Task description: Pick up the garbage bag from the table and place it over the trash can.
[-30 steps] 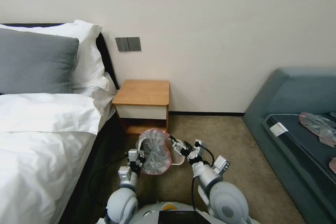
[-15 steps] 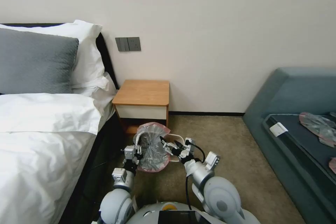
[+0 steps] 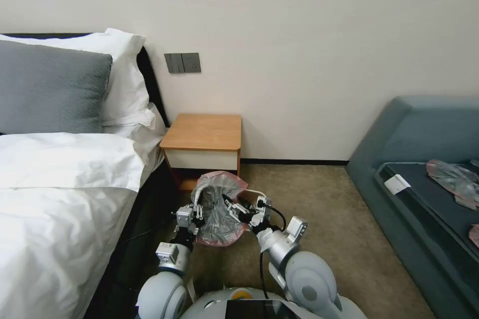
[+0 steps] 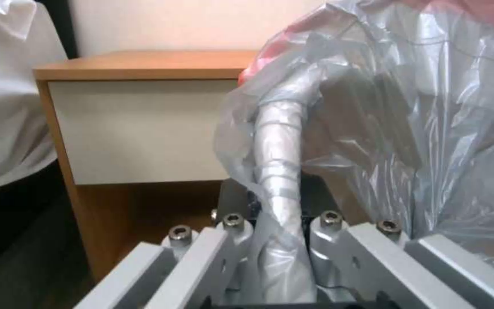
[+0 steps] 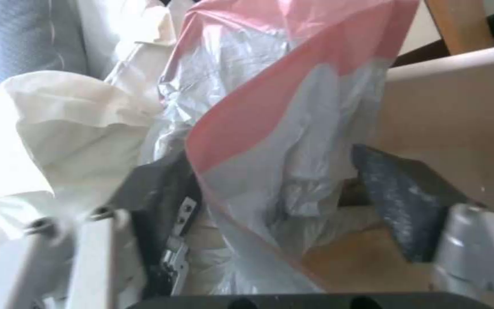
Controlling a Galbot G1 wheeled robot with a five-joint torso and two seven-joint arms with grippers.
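Note:
The garbage bag (image 3: 218,209), crinkly grey with a pink-red rim, is draped over the trash can's mouth in front of the table (image 3: 204,132). My left gripper (image 3: 198,208) is shut on the bag's left side; in the left wrist view plastic (image 4: 407,128) wraps its fingers (image 4: 278,141). From the right, my right gripper (image 3: 231,204) reaches into the bag's mouth and is open, with the pink rim (image 5: 270,98) hanging between its dark pads (image 5: 399,197). The trash can (image 3: 255,193) shows a strip of cream rim behind the right gripper, and its wall (image 5: 459,120) lies close beside that gripper.
A bed with white sheets (image 3: 65,184) runs along the left, close to my left arm. At the right, a blue-grey sofa (image 3: 414,159) holds flat grey-pink plastic pieces (image 3: 451,177). Open carpet (image 3: 319,209) lies between the can and the sofa.
My right gripper has moved left from beside the can into the bag's mouth. The left gripper has lifted the bag a little.

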